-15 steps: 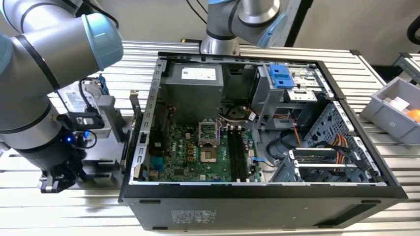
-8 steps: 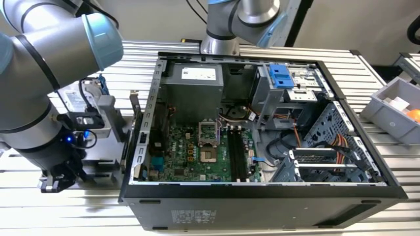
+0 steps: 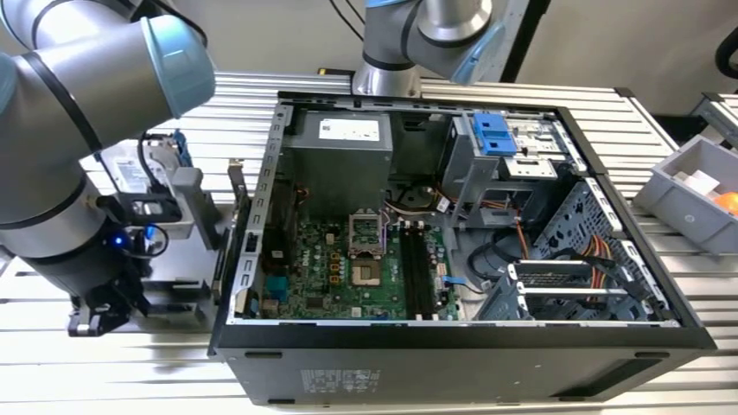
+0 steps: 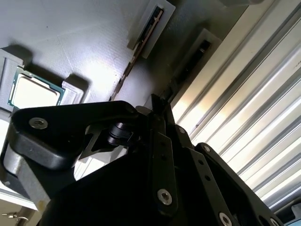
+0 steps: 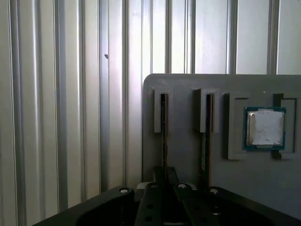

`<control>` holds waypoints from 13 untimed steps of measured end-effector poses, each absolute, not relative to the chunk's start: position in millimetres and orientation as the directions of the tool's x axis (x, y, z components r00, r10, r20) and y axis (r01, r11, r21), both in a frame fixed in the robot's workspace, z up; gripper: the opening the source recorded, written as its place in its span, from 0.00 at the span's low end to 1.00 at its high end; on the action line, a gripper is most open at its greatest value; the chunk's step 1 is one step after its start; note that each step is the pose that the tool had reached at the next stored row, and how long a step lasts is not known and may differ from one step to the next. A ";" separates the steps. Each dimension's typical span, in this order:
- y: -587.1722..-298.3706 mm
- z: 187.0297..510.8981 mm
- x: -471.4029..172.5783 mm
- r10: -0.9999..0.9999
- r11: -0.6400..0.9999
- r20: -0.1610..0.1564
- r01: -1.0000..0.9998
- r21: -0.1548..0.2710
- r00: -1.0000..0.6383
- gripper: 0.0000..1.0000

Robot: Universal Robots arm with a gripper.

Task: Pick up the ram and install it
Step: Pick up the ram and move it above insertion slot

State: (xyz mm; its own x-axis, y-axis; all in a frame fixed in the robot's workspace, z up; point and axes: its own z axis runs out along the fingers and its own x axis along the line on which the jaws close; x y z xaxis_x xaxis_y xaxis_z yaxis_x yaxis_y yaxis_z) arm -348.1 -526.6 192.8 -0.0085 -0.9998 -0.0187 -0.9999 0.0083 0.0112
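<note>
The gripper (image 5: 164, 173), fingers pinched narrow, clasps the ram (image 5: 163, 136), which stands on edge in the slot nearest one side edge of the grey tray (image 5: 184, 141) (a second stick (image 5: 206, 150) just beside, the processor chip (image 5: 265, 128) beyond) on the slatted tabletop (image 5: 70, 117).

Bare slatted table (image 5: 56, 117) runs along one edge of the holder plate (image 5: 188, 155) — clear passage there. On the plate, two ram sticks (image 5: 164, 141) stand on edge in neighbouring slots with only a narrow channel between them, and a processor chip (image 5: 265, 128) lies near. Inside the open computer case (image 3: 461, 363), the memory slots (image 3: 421, 268) sit hemmed between the processor socket (image 3: 365, 251) and the drive cage (image 3: 600, 233) — reachable from above.
</note>
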 end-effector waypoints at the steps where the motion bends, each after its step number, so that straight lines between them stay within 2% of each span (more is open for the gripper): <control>1: -526.6 193.5 -348.1 -1.000 0.008 -0.019 -1.000 0.011 -0.008 0.00; 13: -526.5 201.9 -348.1 -1.000 0.008 -0.019 -1.000 0.011 -0.008 0.00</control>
